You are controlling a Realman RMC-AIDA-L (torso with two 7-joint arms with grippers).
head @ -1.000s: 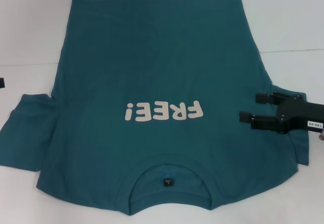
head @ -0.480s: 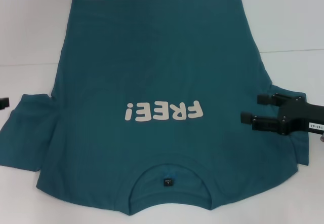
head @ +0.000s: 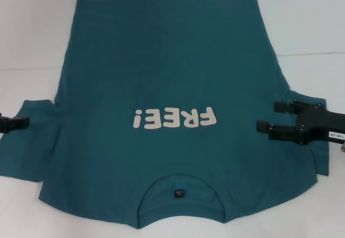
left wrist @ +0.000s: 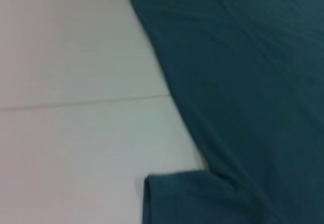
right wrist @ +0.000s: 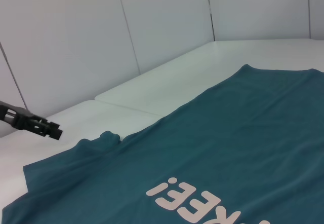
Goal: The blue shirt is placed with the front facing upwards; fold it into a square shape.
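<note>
Since earlier, left gripper (head: 24, 123) reaches the dark teal-blue cotton T-shirt (head: 167, 76); its fingers' state is unclear. Right gripper (head: 267, 116), jaws apart, hovers over the opposite sleeve. Sleeve-folding is starting; next, both must pinch the cloth beneath them.

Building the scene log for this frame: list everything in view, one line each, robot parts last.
blue shirt: 1, dark teal-blue, spread flat front up across the table, collar toward the robot, hem at the far side.
"FREE!" print: 1, off-white, on the shirt's chest.
neck tag: 1, black, inside the collar.
table: 1, white, with a seam line across it, under the shirt.
wall panels: white, behind the table, right wrist view only.
left claw: 1, black, at the outer edge of the sleeve on the robot's left.
right claw: 1, black, fingers open, over the sleeve on the robot's right.
</note>
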